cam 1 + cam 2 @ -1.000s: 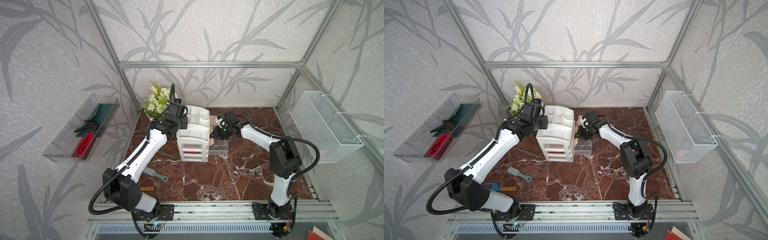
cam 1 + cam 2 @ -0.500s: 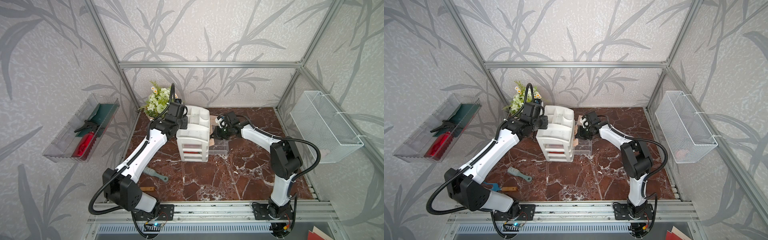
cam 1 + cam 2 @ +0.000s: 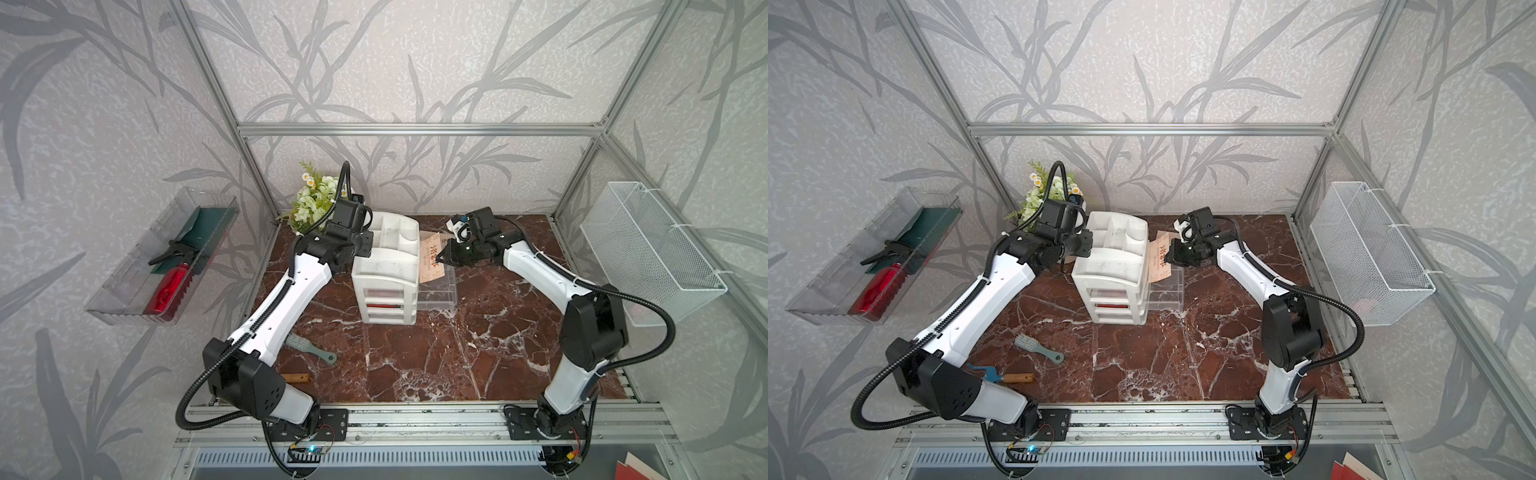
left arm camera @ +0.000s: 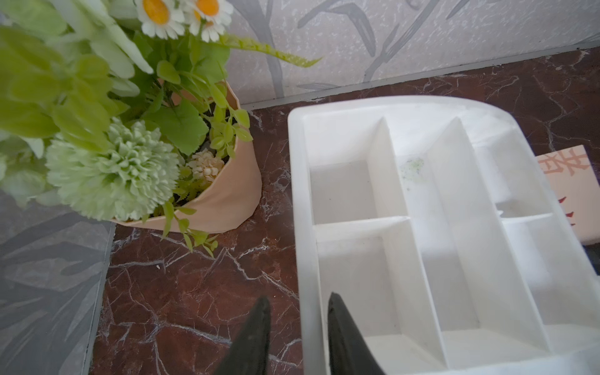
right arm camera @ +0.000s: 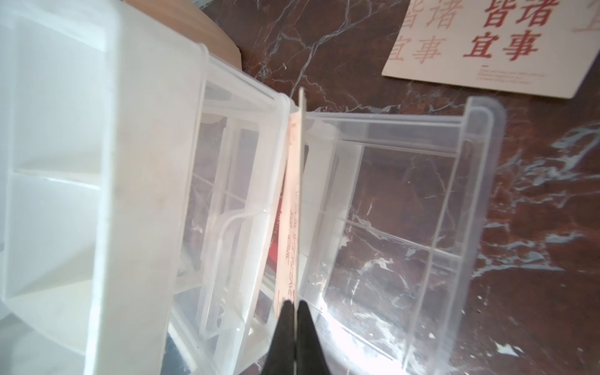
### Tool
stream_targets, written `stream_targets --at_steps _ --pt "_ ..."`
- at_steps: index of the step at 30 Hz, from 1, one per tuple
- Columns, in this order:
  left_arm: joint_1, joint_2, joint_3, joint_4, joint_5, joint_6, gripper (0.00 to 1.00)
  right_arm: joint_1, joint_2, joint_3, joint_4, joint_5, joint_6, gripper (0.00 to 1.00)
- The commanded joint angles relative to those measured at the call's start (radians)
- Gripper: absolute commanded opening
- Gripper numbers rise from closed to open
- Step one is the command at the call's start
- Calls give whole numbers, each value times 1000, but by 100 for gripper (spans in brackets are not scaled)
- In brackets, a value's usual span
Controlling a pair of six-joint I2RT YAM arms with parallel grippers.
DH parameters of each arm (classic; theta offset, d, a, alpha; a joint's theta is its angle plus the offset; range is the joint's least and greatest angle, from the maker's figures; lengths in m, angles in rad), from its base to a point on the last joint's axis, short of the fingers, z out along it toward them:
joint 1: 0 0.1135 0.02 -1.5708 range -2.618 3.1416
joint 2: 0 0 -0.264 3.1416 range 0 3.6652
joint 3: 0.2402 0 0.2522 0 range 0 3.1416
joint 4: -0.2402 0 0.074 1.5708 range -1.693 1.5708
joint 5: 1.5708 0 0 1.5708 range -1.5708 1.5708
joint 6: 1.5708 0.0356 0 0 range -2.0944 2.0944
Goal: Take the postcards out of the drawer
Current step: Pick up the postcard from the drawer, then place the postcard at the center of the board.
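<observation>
- The right gripper (image 5: pixel 294 306) was clamped on one edge of a cream-beige rectangular postcard with red characters (image 5: pixel 292 227). An edge pinch suits a thin flat card that offers no other purchase
- In both top views the held postcard stood on edge above the inner end of the clear plastic drawer (image 3: pixel 440 291), just beside the white plastic desktop organiser (image 3: pixel 384 266). This is judged to be the lifting-out step, with the card not yet clear of the drawer walls
- The drawer was pulled out sideways from the organiser toward the right arm, which left its open top accessible from above
- A second cream-beige postcard (image 5: pixel 480 42) lay flat on the brown marble-patterned worktop (image 3: pixel 478 353), outside the drawer and apart from it. It is judged already removed
- A red sheet (image 3: pixel 384 293) showed through the organiser's front openings. It may be the red card still to fetch, but which drawer held it could not be told
- The left gripper (image 4: pixel 298 297) had its jaws apart, one of the fingers (image 4: pixel 256 334) outside the organiser's rim wall and the other inside a top compartment. This position served to brace the light organiser, though a gap showed beside the outer finger
- Risk: the card could catch on the organiser's edge during the lift
</observation>
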Motion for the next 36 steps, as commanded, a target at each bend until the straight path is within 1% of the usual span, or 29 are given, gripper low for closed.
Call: stream_targets --at_steps 1,3,7,10,11,13,15,21,24,27,33,36 --pt "7 -13 45 -30 3 22 33 -28 -58 67 -105 19 -91 0" --pt "7 -24 54 -32 11 28 34 -45 -69 111 -161 31 -153 0" --pt "7 -65 59 -34 69 64 34 -70 -68 264 -368 47 -312 0" --pt "7 -122 28 -12 160 105 36 -69 -64 378 -537 42 -462 0" --pt "8 -145 9 -2 207 123 36 -69 -68 404 -588 38 -510 0" --pt "7 -195 -31 24 286 147 38 -69 -92 429 -649 38 -583 0" --pt "7 -247 -80 55 355 166 41 -67 -128 434 -692 9 -650 0" --pt "6 -359 -160 81 493 208 45 -11 -178 454 -837 -2 -875 1" --pt "5 -380 -184 75 607 230 45 45 -193 443 -871 -12 -940 1" --pt "-2 -395 -211 82 716 249 46 99 -184 454 -899 -7 -968 0" --pt "-13 -381 -231 80 873 268 46 199 -171 473 -922 -27 -1001 0" --pt "-25 -372 -238 77 925 283 46 245 -160 498 -942 -24 -1019 0"
